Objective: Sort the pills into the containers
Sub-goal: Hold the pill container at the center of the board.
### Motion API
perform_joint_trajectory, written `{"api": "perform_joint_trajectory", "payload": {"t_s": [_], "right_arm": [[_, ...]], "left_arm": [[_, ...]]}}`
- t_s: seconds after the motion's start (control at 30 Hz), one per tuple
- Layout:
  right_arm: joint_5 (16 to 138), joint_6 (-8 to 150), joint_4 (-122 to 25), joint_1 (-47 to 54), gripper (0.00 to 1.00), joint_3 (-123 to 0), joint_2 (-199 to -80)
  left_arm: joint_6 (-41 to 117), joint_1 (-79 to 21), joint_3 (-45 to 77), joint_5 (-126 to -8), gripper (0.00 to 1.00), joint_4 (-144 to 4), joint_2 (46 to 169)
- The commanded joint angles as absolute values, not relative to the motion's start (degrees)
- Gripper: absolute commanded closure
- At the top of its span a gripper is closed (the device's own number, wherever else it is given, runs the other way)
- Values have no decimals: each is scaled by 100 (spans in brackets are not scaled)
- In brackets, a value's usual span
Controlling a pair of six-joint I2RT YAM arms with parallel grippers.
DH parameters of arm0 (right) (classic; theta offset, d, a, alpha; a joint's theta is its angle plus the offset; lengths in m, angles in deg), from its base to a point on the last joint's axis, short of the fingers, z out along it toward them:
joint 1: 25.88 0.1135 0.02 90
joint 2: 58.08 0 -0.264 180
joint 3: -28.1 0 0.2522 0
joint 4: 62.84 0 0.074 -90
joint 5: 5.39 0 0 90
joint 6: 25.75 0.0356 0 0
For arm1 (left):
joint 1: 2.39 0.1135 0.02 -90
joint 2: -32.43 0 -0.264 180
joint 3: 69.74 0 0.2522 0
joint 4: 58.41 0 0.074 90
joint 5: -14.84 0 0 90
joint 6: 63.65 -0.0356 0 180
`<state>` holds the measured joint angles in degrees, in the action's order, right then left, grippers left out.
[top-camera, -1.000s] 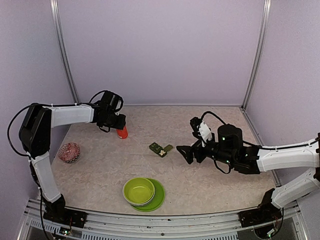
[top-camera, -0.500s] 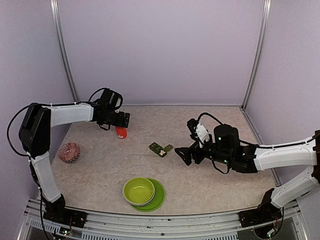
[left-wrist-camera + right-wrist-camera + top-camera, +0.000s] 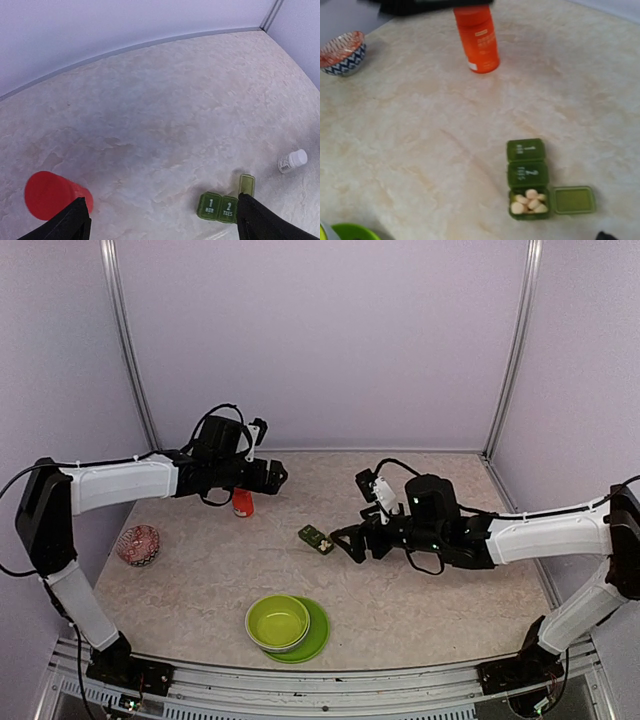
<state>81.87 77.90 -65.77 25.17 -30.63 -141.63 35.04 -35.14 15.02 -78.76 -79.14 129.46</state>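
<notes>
The containers (image 3: pixel 529 178) are a dark green strip box with lids marked 1 and 2 shut. Its third compartment is open, lid (image 3: pixel 574 200) flipped aside, and holds several pale pills (image 3: pixel 528 200). In the top view the box (image 3: pixel 314 537) lies mid-table, with my right gripper (image 3: pixel 352 540) open just to its right. My left gripper (image 3: pixel 272 477) is open and empty, raised beside the upright orange-red bottle (image 3: pixel 242 503). In the left wrist view the gripper (image 3: pixel 167 226) spans the bottle's cap (image 3: pixel 49 195) and the box (image 3: pixel 219 207).
A lime-green bowl (image 3: pixel 277 621) sits on its plate (image 3: pixel 316 634) near the front edge. A red patterned bowl (image 3: pixel 138 544) stands at the left. Purple walls close in the table on three sides.
My left gripper has opened, let go of the orange-red bottle and swung right and up. The bottle stays upright. My right arm has moved left up to the box.
</notes>
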Motion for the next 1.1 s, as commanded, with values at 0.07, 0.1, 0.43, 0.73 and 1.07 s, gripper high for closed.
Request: {"api": "perform_joint_trajectory", "payload": {"t_s": [0.07,0.1,0.43,0.73,1.07], "right_arm": [[7347,8521,-6320,2129,1,-3605,-14637],[7236,8582,-6295,2074,2,-3648,-14716],[6887,8928,-6039,1826,4,-4123,-15379],[7114,9283,-5867,1801,4,-4510,-15968],[7009,9763,-6182,1642,4,-4607,-16453]], "left_arm": [[3579,-3712,1226,-6933,1,-7328,13464],[3598,-3711,1201,-6841,1,-7261,13554],[3572,-3703,1162,-6003,1,-6726,14193],[3617,-3698,1160,-5696,6,-6498,14718],[3699,-3700,933,-5481,13,-6323,14850]]}}
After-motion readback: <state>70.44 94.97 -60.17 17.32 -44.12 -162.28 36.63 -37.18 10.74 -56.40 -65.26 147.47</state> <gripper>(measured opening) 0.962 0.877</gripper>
